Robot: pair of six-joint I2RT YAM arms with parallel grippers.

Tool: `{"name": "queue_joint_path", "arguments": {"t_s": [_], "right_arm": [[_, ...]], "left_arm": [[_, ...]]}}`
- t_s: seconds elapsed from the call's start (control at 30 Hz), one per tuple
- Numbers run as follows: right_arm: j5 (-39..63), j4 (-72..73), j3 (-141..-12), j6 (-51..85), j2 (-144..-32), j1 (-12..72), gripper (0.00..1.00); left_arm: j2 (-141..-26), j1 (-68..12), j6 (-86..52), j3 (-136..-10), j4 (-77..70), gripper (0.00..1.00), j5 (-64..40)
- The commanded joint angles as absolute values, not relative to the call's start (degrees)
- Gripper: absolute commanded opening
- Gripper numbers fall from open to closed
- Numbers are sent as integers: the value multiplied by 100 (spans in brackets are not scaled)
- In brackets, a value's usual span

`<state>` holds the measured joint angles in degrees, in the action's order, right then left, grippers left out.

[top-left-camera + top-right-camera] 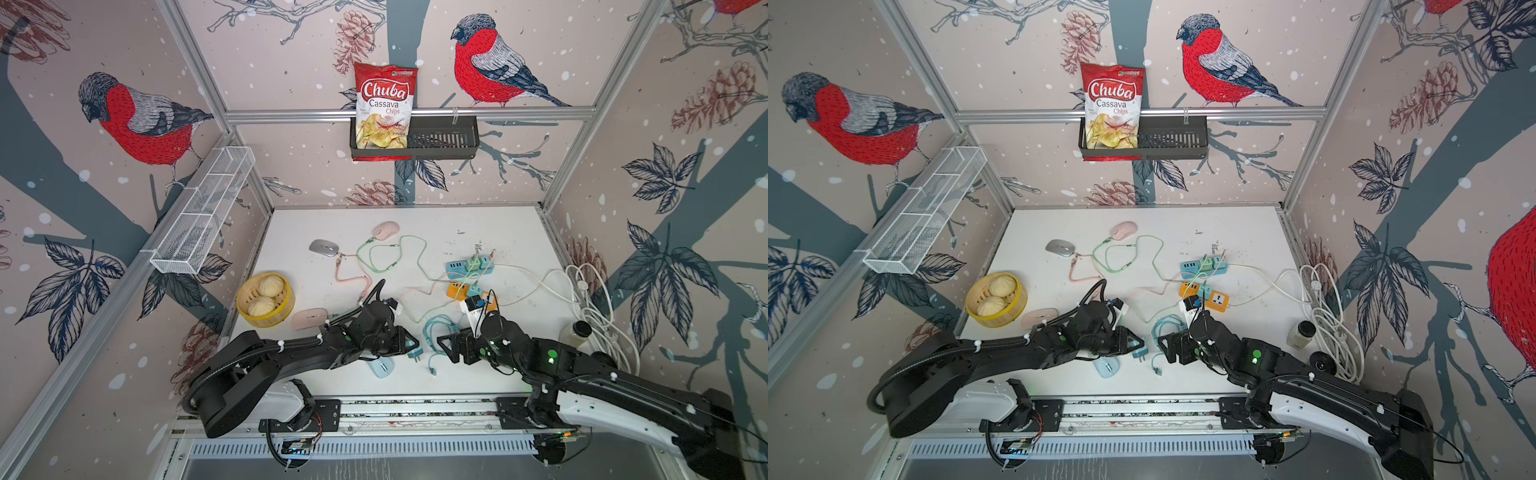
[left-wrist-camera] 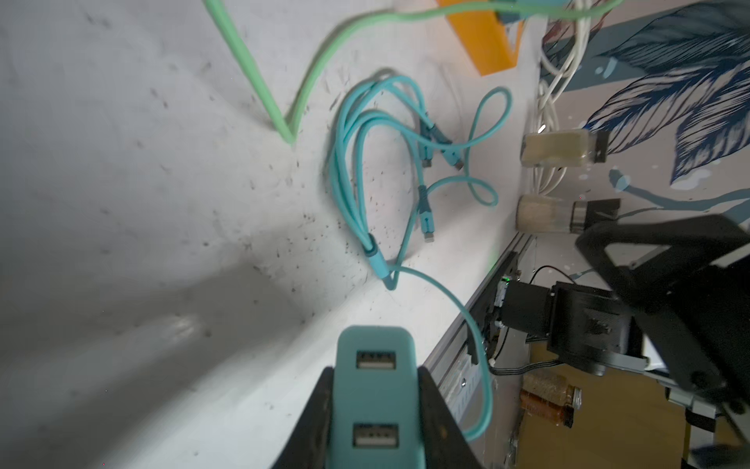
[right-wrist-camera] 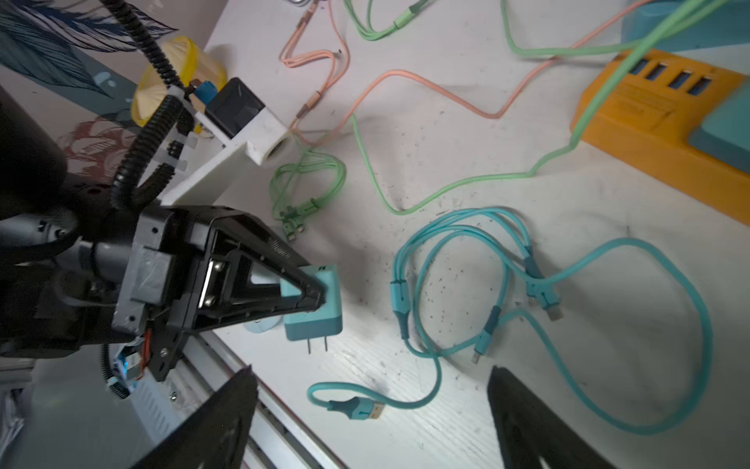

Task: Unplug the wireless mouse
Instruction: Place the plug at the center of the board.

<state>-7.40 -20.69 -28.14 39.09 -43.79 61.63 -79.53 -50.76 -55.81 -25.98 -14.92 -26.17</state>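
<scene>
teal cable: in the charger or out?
Out. Both ports on the teal charger in the left gripper are empty; the cable's USB plug lies loose on the table.

Both top views high above near edge, facing down, wrist views close, sharing teal cable [image 3: 399, 298].

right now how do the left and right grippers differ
The left gripper is shut on the teal charger, while the right gripper stands wide open and holds nothing. The left gripper sits right by the light blue mouse, while the right gripper hangs over the teal USB plug, which lies loose on the table. Both are black, near the table's front edge, and point toward each other.
</scene>
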Motion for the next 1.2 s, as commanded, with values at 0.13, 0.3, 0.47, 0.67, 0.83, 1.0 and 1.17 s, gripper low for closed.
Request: {"name": "queue_joint_path", "arguments": {"t_s": [0.13, 0.3, 0.47, 0.67, 0.83, 1.0, 1.17], "right_arm": [[-779, -1868, -2760, 3582, -4820, 5267, 100], [-363, -1446, -2780, 3194, -5558, 4839, 100], [-190, -1310, -3203, 2880, -6802, 4841, 99], [-54, -1202, -3357, 3005, -7715, 5057, 75], [-413, -1689, -3378, 3620, -7858, 5800, 55], [-621, -2126, -3497, 4480, -7719, 6432, 52], [-1064, -3164, -4102, 4863, -7219, 6639, 57]], "left_arm": [[-8706, -5355, -5278, -3058, -1683, 1, -2891], [-8381, -5379, -4901, -3322, -894, 56, -2498], [-7848, -5379, -4332, -3869, 412, 96, -2141], [-7118, -4944, -3564, -4654, 2446, 96, -1420], [-6327, -4362, -2937, -4781, 2404, 96, -987], [-6419, -3797, -2611, -5005, 1997, 96, -1233], [-6598, -3530, -2408, -5027, 1840, 96, -1439]]}}
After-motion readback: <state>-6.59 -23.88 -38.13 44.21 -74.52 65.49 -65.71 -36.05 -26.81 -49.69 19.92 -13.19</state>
